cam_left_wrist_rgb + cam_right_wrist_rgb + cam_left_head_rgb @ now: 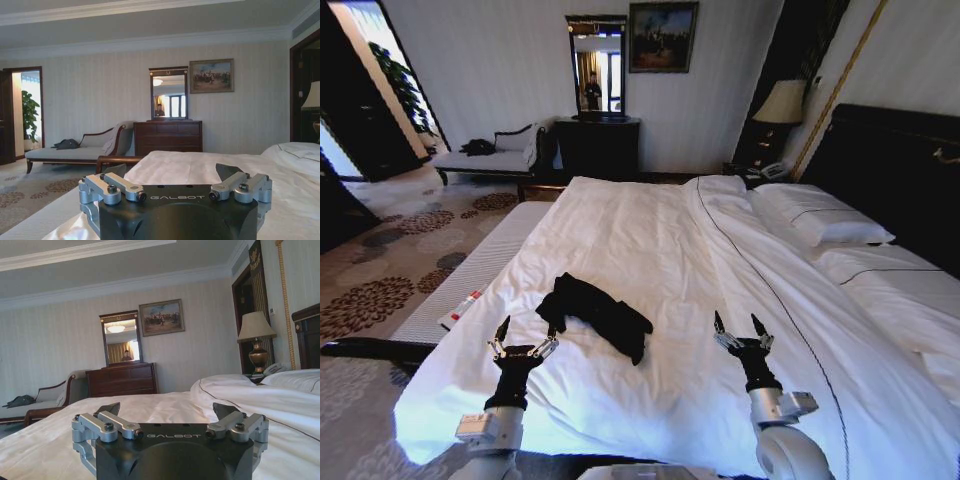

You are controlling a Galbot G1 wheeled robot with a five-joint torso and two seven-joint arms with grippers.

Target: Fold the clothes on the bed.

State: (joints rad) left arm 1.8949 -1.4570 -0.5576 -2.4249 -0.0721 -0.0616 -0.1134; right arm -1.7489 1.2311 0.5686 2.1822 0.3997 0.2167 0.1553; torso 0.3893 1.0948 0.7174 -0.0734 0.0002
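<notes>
While both arms reached forward over its near edge, the bed (740, 270) filled most of the head view, its white duvet spread flat and its pillows (825, 222) stacked toward the dark headboard (900, 160) on the right. Beyond the bed's far side stood a dark dresser (597, 147) carrying a mirror (597, 65), with a framed painting (662, 36) on the wall beside it. A pale chaise (490, 157) stood left of the dresser, a dark bundle (477, 147) lying on its seat. A lamp (781, 103) stood on the nightstand next to the headboard.

The T-shirt (595, 312) lay crumpled in a black heap on the duvet, near the bed's near edge and left of centre, apart from both grippers and between them, closer to the left one.

The left gripper (523, 335) hovered just above the duvet, beside the heap's lower left corner, its fingers spread and holding nothing. The right gripper (741, 325) hovered over bare duvet well to the right of the T-shirt, likewise released with its fingers apart. Each wrist view looked across the bed toward the dresser, with that arm's open fingers (122, 186) (112, 422) in the foreground.
</notes>
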